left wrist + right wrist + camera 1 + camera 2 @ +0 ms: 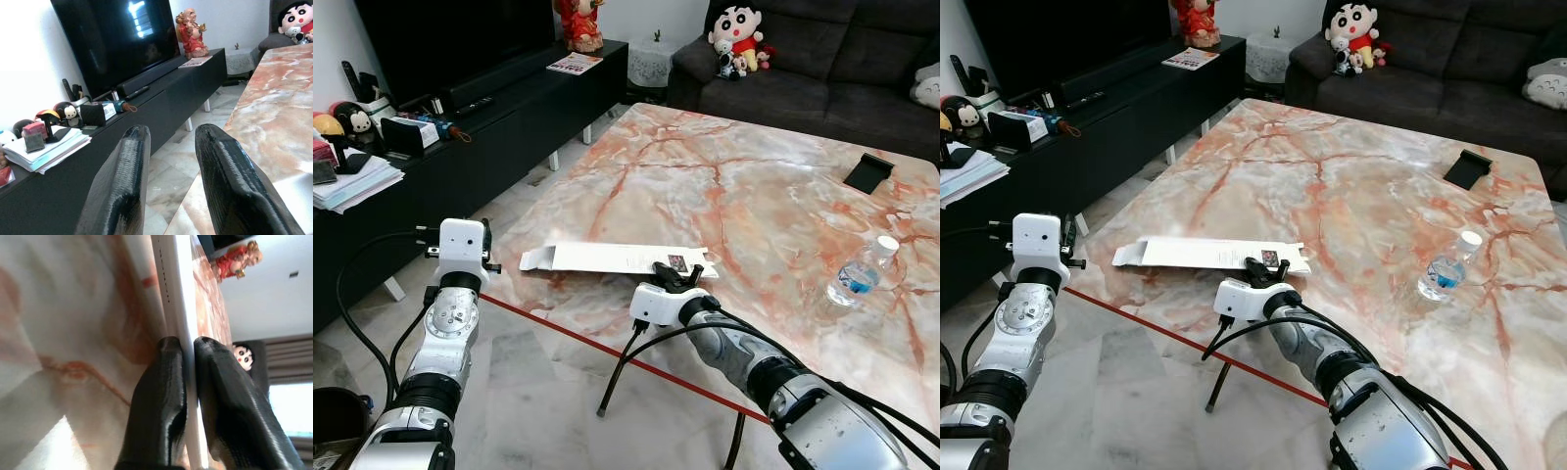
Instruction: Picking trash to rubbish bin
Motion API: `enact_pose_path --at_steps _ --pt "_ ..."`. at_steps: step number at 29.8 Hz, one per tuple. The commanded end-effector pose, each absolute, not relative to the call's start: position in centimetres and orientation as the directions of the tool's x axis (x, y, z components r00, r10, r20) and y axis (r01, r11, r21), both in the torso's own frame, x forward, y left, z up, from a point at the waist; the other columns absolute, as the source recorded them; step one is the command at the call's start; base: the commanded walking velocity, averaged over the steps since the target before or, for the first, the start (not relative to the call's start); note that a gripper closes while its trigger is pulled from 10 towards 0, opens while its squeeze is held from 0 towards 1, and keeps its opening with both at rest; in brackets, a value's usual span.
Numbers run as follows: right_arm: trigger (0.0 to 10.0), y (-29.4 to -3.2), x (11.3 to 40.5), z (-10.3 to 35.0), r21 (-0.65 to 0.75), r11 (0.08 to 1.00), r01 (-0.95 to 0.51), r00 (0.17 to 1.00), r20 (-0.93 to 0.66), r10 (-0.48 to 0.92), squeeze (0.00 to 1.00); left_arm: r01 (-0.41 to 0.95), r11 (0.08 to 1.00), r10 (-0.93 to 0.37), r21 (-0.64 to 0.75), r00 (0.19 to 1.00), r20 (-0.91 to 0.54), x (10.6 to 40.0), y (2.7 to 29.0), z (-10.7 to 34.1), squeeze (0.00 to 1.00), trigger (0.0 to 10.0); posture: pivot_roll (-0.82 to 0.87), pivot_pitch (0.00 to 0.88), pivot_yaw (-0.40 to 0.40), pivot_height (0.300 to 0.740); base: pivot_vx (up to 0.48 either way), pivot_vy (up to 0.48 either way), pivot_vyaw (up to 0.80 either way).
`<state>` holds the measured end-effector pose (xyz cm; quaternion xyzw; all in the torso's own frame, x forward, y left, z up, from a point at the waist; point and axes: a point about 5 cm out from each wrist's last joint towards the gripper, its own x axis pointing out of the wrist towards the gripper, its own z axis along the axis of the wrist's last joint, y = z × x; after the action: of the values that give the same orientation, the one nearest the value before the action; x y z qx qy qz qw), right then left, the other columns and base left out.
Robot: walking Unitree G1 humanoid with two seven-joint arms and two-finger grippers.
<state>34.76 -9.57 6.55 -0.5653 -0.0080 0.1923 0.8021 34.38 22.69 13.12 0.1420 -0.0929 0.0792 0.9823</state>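
A: Where is the trash lying?
B: The long flat white cardboard carton [617,259] is lying flattened on the pink-veined marble counter [754,186], near its front edge, one end flap open toward the black TV cabinet [509,117].

A: Right gripper?
B: The right gripper [683,275] is reaching in over the counter's front edge and pinching the carton's near-right end; in the right wrist view the two black fingers [161,401] are pressing on either side of the thin white card, the jaws nearly together.

A: Left gripper?
B: The left gripper [168,147] is hovering off the counter's left corner, over the pale floor, fingers standing apart and holding nothing, pointing toward the cabinet.

A: Anything else on the counter?
B: A clear plastic water bottle with a white cap [862,271] is standing well to the right of the carton, and a small black object [867,173] is sitting near the far right edge
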Motion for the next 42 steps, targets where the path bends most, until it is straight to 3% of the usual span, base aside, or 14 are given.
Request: enact_pose_path --at_steps 1,3,4,5,6,7,11,13,18,27,42 --pt "0.0 -9.5 35.2 7.2 -0.866 0.4 -0.301 0.936 -0.188 0.299 0.0 -0.167 0.945 0.111 0.281 0.973 0.205 34.7 22.4 13.5 0.0 10.0 0.08 0.002 -0.055 0.74 0.0 0.0 0.0" --pt "0.0 -9.5 35.2 7.3 -0.853 0.427 -0.301 0.938 -0.184 0.292 0.0 -0.167 0.945 0.111 0.28 0.972 0.205 34.7 22.4 13.5 0.0 10.0 0.08 0.0 -0.054 0.74 0.0 0.0 0.0" --pt "0.0 -9.5 35.4 7.6 -0.822 0.489 -0.294 0.945 -0.171 0.28 0.0 -0.168 0.945 0.112 0.281 0.972 0.206 34.7 22.4 13.5 0.0 10.0 0.08 0.0 -0.054 0.74 0.0 0.0 0.0" --pt "0.0 -9.4 35.8 8.4 -0.749 0.607 -0.267 0.957 -0.129 0.261 0.0 -0.169 0.945 0.112 0.279 0.971 0.209 34.7 22.4 13.5 0.0 10.0 0.08 0.0 -0.054 0.74 0.0 0.0 0.0" --pt "0.0 -9.4 35.8 8.4 -0.749 0.607 -0.267 0.957 -0.129 0.261 0.0 -0.169 0.945 0.112 0.279 0.971 0.209 34.7 22.4 13.5 0.0 10.0 0.08 0.0 -0.054 0.74 0.0 0.0 0.0" --pt "10.0 -9.4 36.2 9.4 -0.694 0.68 -0.236 0.964 -0.079 0.253 0.0 -0.173 0.945 0.113 0.277 0.969 0.218 34.7 22.3 13.7 0.0 10.0 0.08 0.0 -0.053 0.74 0.0 0.0 0.0" --pt "10.0 -9.4 37.2 12.4 -0.567 0.811 -0.144 0.972 0.072 0.223 0.0 -0.188 0.95 0.124 0.25 0.96 0.252 34.9 22.2 14.3 0.0 10.0 0.08 0.0 -0.052 0.74 0.0 0.0 0.0" --pt "10.0 -9.4 37.3 12.7 -0.546 0.827 -0.136 0.972 0.089 0.218 0.0 -0.189 0.951 0.125 0.245 0.959 0.255 34.9 22.2 14.4 0.0 10.0 0.08 0.0 -0.052 0.74 0.0 0.0 0.0" --pt "10.0 -9.2 37.7 14.9 -0.246 0.956 -0.161 0.963 0.172 0.207 0.0 -0.196 0.96 0.139 0.198 0.953 0.268 34.9 22.2 14.6 0.0 10.0 0.08 0.0 -0.052 0.74 0.0 0.0 0.0" --pt "10.0 -9.0 37.2 14.5 0.148 0.965 -0.216 0.963 0.193 0.186 0.0 -0.178 0.972 0.137 0.153 0.96 0.245 35.3 21.5 14.5 0.0 10.0 0.07 0.009 -0.053 0.74 0.0 0.0 0.0" --pt "10.0 -9.1 36.3 13.3 0.199 0.946 -0.257 0.954 0.209 0.216 0.0 -0.15 0.98 0.115 0.13 0.964 0.239 35.4 20.6 14.3 0.0 10.0 0.06 0.015 -0.061 0.74 0.0 0.0 0.0"
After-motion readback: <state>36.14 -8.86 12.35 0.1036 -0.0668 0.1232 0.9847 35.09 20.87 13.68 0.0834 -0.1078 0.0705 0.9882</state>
